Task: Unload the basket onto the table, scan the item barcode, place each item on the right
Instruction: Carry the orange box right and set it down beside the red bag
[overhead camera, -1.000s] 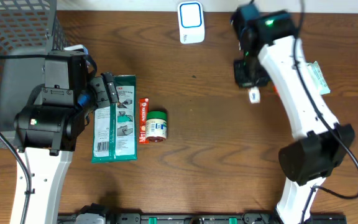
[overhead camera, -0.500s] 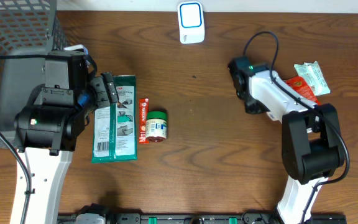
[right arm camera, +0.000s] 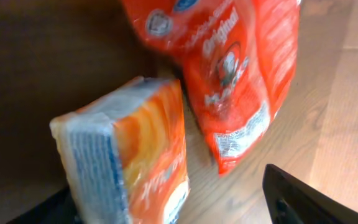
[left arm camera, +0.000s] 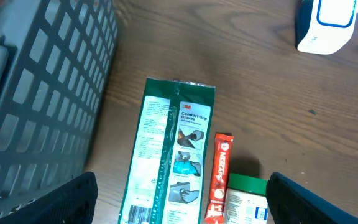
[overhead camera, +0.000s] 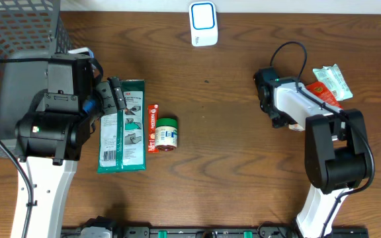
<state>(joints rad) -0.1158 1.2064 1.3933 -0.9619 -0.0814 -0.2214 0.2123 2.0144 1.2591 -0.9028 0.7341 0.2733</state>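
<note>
Scanner point(overhead camera: 203, 23) alone at far edge, nothing presented. Left gripper point(left arm camera: 185, 200) spread wide, empty, above glove pack point(left arm camera: 166, 155); right gripper point(right arm camera: 173, 208) jaws apart, empty, near orange pack point(right arm camera: 129, 162) — scans likely remain.

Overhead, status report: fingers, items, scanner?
Left fingers open, empty, above glove pack. Right fingers open, orange pack between, ungripped; red bag behind. Scanner unobstructed.

Wooden table point(overhead camera: 230, 165): glove pack point(overhead camera: 122, 125), perhaps jar point(overhead camera: 167, 133)
</note>
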